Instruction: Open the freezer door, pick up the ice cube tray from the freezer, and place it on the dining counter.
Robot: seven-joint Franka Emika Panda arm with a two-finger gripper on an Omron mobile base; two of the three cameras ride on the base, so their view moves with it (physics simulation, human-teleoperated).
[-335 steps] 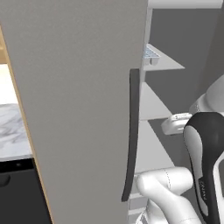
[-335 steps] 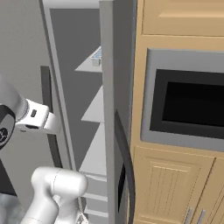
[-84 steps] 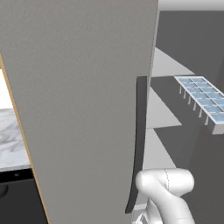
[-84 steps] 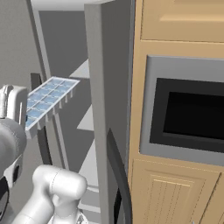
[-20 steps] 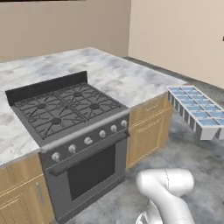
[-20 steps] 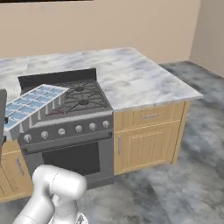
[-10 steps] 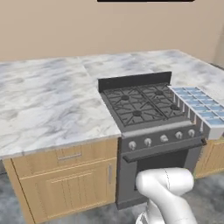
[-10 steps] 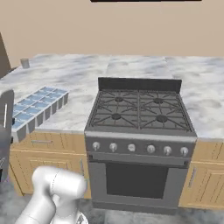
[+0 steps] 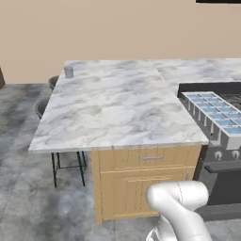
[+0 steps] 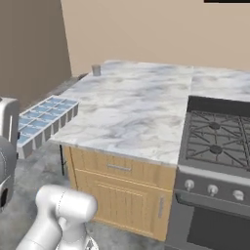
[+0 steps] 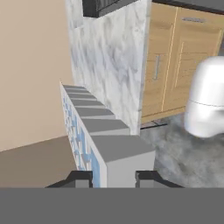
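The ice cube tray [image 9: 212, 116], two rows of pale blue cells in a grey rim, hangs in the air at the right of the left base view, in front of the stove. In the right base view the ice cube tray [image 10: 43, 119] floats at the left, beside the near corner of the dining counter [image 10: 132, 105]. My gripper [image 11: 114, 178] is shut on one end of the ice cube tray [image 11: 94, 131], which runs away from the fingertips [image 11: 81, 178]. The dining counter [image 9: 113, 108] is a wide veined marble slab on a light wood base. The freezer and its door are out of view.
A black gas stove [image 9: 221, 155] adjoins the counter on the right, seen too as the stove [image 10: 215, 141]. A small grey cup [image 9: 69, 72] stands at the counter's far left corner. Dark stools [image 9: 47, 108] stand along its left side. Grey floor lies in front.
The whole picture has swung as the base turned: the stove slid to the right and the marble counter came into the middle. The tray stays in the shut gripper.
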